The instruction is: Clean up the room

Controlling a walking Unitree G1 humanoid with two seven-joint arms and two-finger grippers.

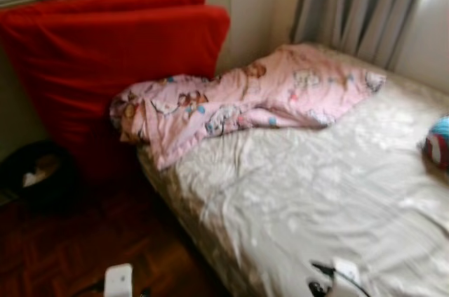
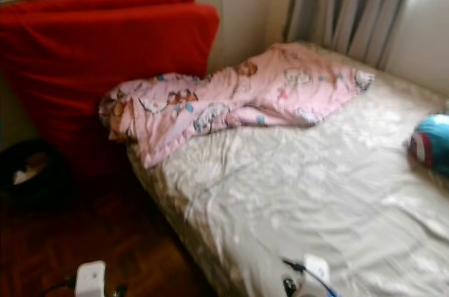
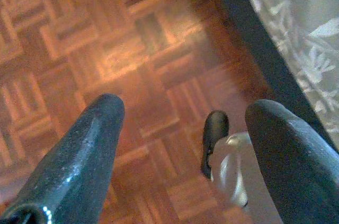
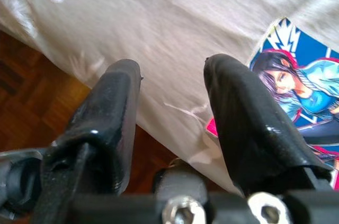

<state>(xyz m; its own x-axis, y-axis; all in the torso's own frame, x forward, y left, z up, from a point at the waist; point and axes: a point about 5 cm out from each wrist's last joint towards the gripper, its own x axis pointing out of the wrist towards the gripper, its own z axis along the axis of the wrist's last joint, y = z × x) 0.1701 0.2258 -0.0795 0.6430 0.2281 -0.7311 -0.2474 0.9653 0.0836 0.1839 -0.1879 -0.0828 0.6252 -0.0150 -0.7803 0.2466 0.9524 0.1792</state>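
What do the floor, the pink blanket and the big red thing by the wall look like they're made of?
The floor looks like wood parquet: small reddish-brown blocks in a basket-weave pattern, with a slight sheen. The pink blanket seems a thin printed cloth, rumpled, with cartoon figures. The red thing looks like a soft padded mat or cushion in matte fabric, though blur leaves that open.

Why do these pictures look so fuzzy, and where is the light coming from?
Both eye views are softly blurred; daylight enters by the curtain and brightens the bed sheet. Left wrist view: a glare patch on the parquet floor. Right wrist view: sharper, with highlights on the black fingers.
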